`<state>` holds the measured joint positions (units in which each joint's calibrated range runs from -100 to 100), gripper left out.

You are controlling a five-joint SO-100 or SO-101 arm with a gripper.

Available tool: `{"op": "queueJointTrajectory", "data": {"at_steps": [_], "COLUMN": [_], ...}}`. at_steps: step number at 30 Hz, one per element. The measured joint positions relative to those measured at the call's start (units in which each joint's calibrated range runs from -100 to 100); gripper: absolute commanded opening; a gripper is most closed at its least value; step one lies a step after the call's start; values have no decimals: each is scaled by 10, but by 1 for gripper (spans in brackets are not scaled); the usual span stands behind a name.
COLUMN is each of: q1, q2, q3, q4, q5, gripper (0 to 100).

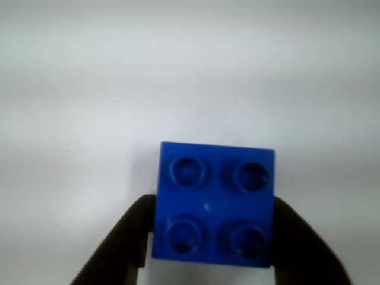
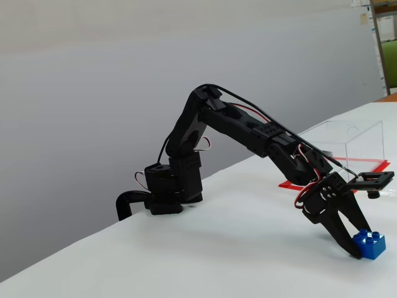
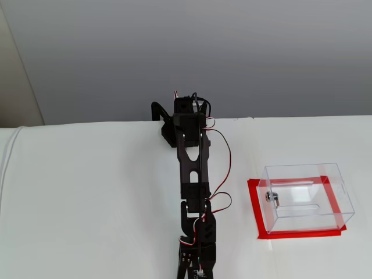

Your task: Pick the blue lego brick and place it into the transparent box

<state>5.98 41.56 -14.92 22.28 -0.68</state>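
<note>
The blue lego brick [image 1: 214, 205] fills the lower middle of the wrist view, studs facing the camera. My gripper [image 1: 215, 200] has one black finger against each side of it, shut on it. In a fixed view the brick [image 2: 371, 244] rests on the white table at the tips of the gripper [image 2: 363, 247]. The transparent box [image 2: 347, 139] stands behind the arm there. From above, the box [image 3: 305, 195] sits on its red base with a silver lock [image 3: 271, 197] on its left wall, right of the arm. The brick is cut off below that frame.
The arm's base [image 3: 185, 119] is clamped at the table's far edge [image 3: 87, 124] and the arm [image 3: 195, 174] stretches straight toward the camera. A red taped border [image 3: 296, 234] frames the box. A grey wall stands behind the white table.
</note>
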Motion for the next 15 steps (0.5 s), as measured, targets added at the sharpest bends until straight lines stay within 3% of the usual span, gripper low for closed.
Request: {"op": "queueJointTrajectory", "data": {"at_steps": [15], "q1": [0], "q2": [-1], "q3": [0], "q4": [0], "q5": [0], "gripper": [17]}}
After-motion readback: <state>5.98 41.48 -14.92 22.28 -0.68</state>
